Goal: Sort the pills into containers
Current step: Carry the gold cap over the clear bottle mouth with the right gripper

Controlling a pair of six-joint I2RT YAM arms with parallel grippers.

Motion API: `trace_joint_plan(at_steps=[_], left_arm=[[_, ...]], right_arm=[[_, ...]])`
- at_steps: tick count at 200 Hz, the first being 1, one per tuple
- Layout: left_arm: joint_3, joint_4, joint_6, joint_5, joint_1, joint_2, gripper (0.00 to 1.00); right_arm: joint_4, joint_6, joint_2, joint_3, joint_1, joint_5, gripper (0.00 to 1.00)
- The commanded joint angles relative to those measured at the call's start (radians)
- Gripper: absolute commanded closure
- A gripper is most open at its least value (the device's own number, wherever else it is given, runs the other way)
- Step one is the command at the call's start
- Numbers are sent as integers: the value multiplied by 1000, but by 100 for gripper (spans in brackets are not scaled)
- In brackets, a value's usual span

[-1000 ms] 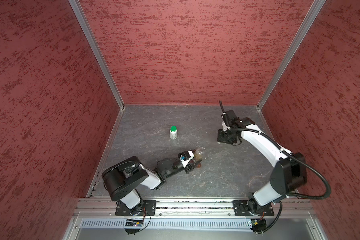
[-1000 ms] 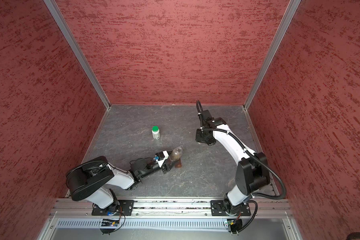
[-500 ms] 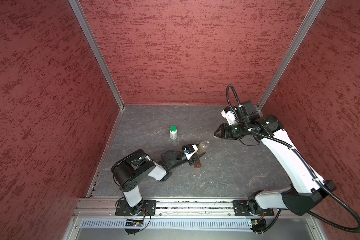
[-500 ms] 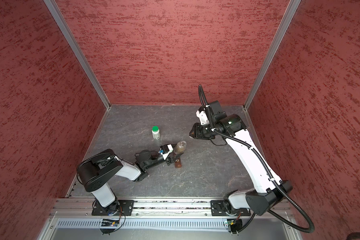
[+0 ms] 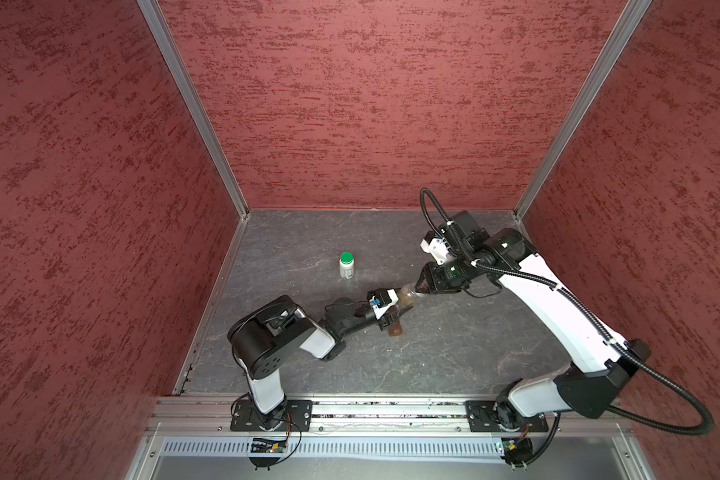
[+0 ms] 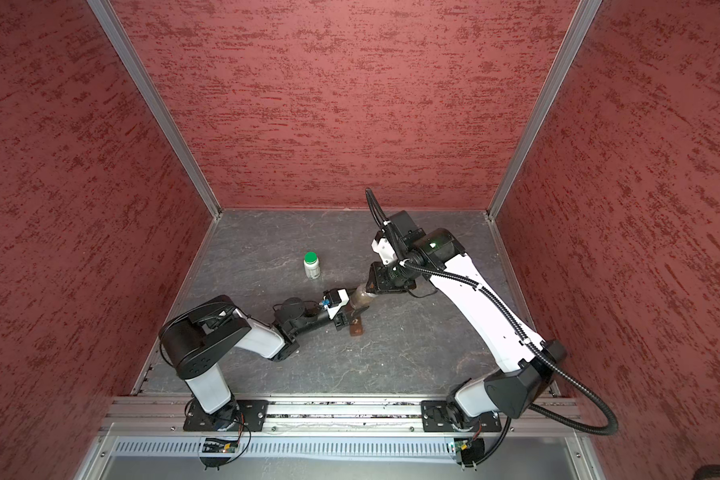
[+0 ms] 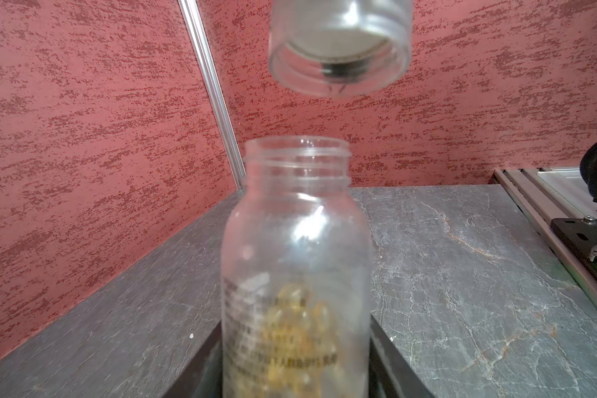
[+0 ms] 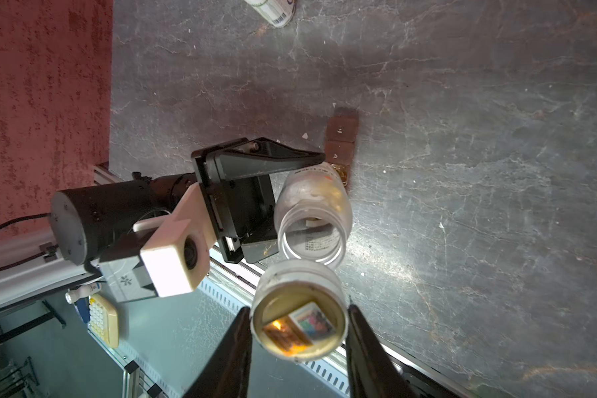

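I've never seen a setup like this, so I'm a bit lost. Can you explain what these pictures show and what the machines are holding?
Two robot arms work over a grey table inside a red-walled booth. Two pictures look down from overhead; the other two come from a camera on each arm's wrist. The left gripper holds an open clear bottle with yellowish capsules inside. The right gripper holds a cap close to the bottle's mouth. A white bottle with a green top stands apart, and a brown strip lies beside the clear bottle.
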Motion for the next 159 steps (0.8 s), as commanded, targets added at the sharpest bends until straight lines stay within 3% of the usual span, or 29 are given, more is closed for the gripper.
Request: trace_joint_plan(at_steps=[1, 159], left_arm=[[0, 15, 6, 26, 2, -8, 100], [-12, 35, 13, 29, -13, -21, 100]], right_arm=[[-10, -16, 21, 20, 7, 38, 66], [46, -35, 61, -1, 17, -12, 66]])
